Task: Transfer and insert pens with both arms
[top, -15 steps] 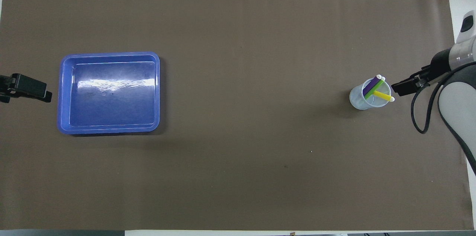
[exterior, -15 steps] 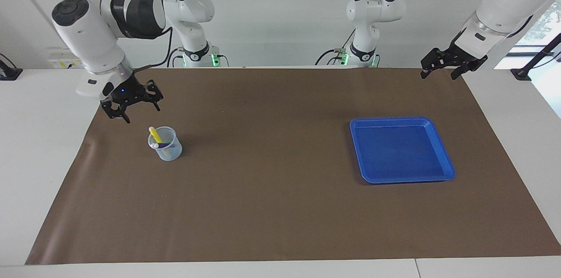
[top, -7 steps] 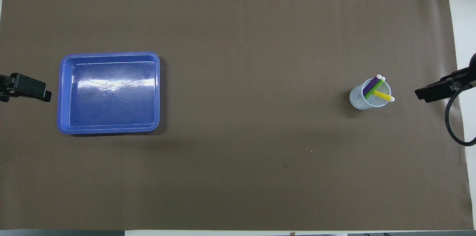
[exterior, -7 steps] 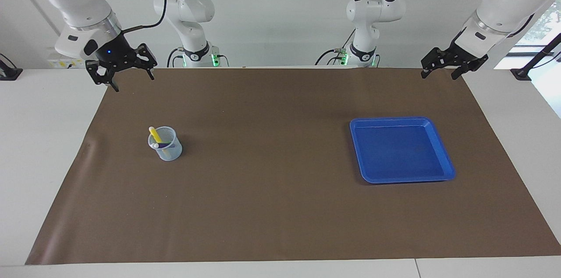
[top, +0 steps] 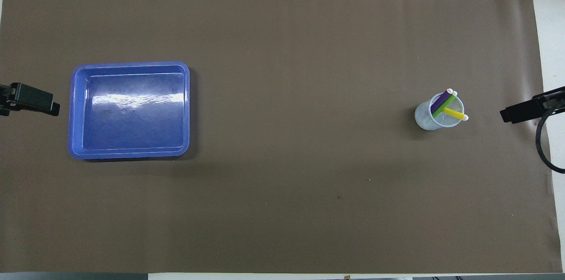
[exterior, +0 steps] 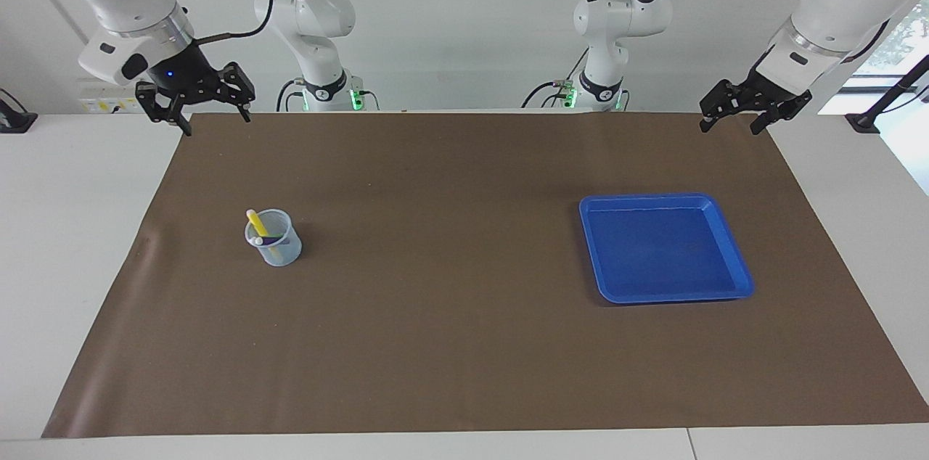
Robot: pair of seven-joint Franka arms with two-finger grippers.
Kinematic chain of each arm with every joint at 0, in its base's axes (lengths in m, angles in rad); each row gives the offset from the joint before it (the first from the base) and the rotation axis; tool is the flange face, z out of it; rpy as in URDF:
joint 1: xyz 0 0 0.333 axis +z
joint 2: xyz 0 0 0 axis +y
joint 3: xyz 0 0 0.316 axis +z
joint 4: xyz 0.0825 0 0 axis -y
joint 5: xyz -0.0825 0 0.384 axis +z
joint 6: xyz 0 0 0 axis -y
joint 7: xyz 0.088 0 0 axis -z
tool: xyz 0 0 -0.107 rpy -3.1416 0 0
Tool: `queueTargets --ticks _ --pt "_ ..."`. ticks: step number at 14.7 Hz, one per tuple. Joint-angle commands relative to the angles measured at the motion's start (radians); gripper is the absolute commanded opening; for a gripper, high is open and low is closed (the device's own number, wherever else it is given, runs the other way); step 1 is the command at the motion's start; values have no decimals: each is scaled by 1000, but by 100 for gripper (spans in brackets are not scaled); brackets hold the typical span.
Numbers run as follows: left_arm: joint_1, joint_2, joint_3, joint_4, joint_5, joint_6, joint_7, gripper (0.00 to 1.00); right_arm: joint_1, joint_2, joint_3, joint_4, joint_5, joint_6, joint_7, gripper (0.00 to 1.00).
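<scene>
Three pens stand together in a clear cup (exterior: 276, 242) (top: 430, 116) on the brown mat toward the right arm's end: a purple pen (top: 439, 102), a green pen (top: 444, 106) and a yellow pen (exterior: 256, 222) (top: 453, 113) whose whitish end leans over the rim. My right gripper (exterior: 218, 124) (top: 516, 113) hangs open and empty in the air over the middle of the mat's right edge, well apart from the cup. At the other end my left gripper (exterior: 729, 128) (top: 42, 105) is open and empty too, over the mat's edge beside the tray.
A blue tray (exterior: 602, 257) (top: 128, 138) with nothing in it lies toward the left arm's end. The white bases of my two arms (exterior: 319, 17), with green lights, stand at the robots' edge. The brown mat (exterior: 450, 344) covers most of the table.
My right gripper has risen from just beside the cup and drawn back to the middle of the mat's right edge, still open. The left arm has barely moved. The pens stay in the cup.
</scene>
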State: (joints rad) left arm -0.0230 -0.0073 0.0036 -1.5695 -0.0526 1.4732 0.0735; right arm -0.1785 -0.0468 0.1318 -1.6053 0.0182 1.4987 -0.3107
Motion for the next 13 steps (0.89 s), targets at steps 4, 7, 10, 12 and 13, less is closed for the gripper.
queueTargets --ticks 4,7,10,12,13 --pt "-14 -10 2 -24 54 49 6 100 204 -12 -170 -4 -29 -14 260 100" --pt "-15 -14 1 -29 59 53 6 100 209 -33 -196 -42 -14 -2 272 100" --pt "-15 -14 1 -30 59 53 8 100 208 -31 -198 -38 -11 -5 317 100" --pt "-15 -13 1 -29 57 53 8 100 203 -22 -198 -30 -9 -11 317 100" --pt "-15 -14 1 -30 57 53 9 100 200 -22 -198 -27 -11 -11 317 100"
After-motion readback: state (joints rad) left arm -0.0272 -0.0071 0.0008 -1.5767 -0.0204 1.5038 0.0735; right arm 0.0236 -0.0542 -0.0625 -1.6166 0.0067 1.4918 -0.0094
